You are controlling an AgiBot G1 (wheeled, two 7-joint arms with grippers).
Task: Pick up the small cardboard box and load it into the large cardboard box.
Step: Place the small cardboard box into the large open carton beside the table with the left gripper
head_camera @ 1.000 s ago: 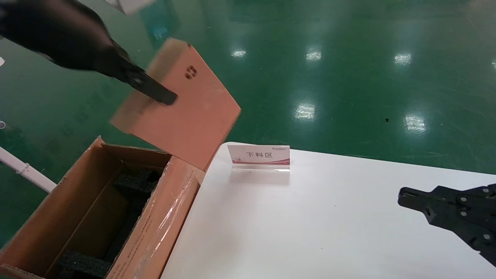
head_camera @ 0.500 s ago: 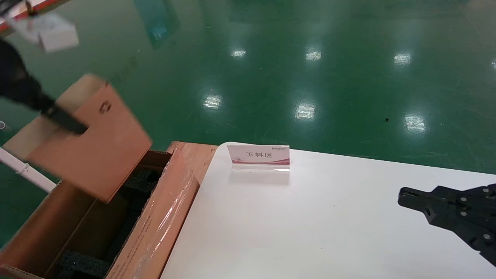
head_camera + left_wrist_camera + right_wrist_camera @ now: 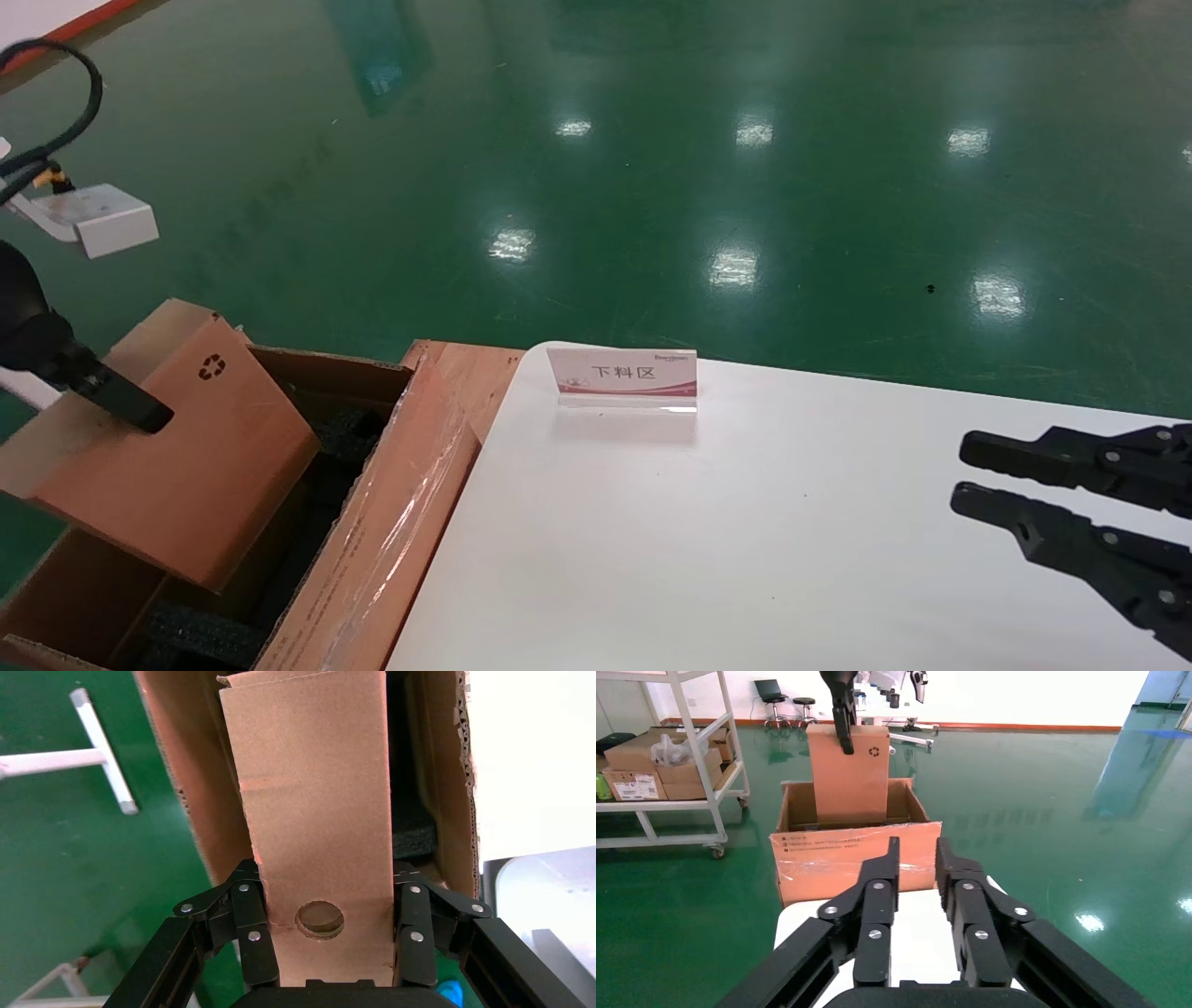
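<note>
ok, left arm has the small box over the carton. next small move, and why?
Probably keep lowering it straight down. The left gripper is shut on the small cardboard box, whose lower end already sits inside the large cardboard box while its upper part still stands above the rim. Release looks premature. The right gripper hovers open over the white table.

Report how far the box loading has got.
Done: the small cardboard box is picked up, clamped by the left gripper. In hand: its lower end is already inside the large cardboard box. Left: lowering it fully and releasing. The right gripper sits open over the white table.
</note>
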